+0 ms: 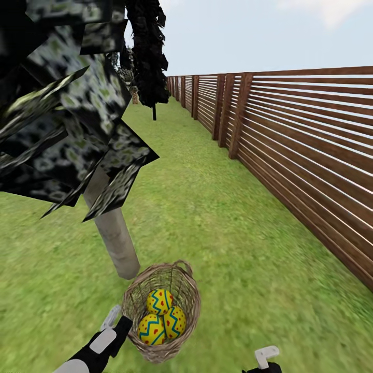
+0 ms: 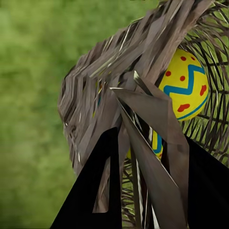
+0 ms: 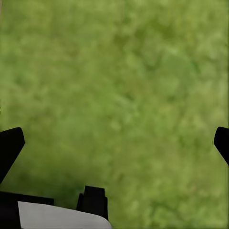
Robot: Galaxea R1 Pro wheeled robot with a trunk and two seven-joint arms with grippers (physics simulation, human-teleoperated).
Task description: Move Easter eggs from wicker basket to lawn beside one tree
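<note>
The wicker basket (image 1: 184,290) hangs tilted just above the lawn (image 1: 223,228), close to the pale trunk of the tree (image 1: 115,235). Inside lie the three Easter eggs (image 1: 159,301), (image 1: 175,320), (image 1: 151,330). My left gripper (image 1: 118,320) is shut on the basket's near-left wall. In the left wrist view the woven wall (image 2: 95,95) runs between the black fingers (image 2: 90,191) of that gripper (image 2: 150,138), and one egg (image 2: 187,86) shows through the weave. My right gripper (image 1: 267,356) is low at the right. In its wrist view the right gripper (image 3: 117,143) is open over bare grass (image 3: 124,81).
Dark flat-paneled foliage (image 1: 62,103) overhangs the upper left. A brown slatted fence (image 1: 311,145) runs along the right into the distance. A dark thin-trunked tree (image 1: 150,62) stands farther back. Grass stretches between trunk and fence.
</note>
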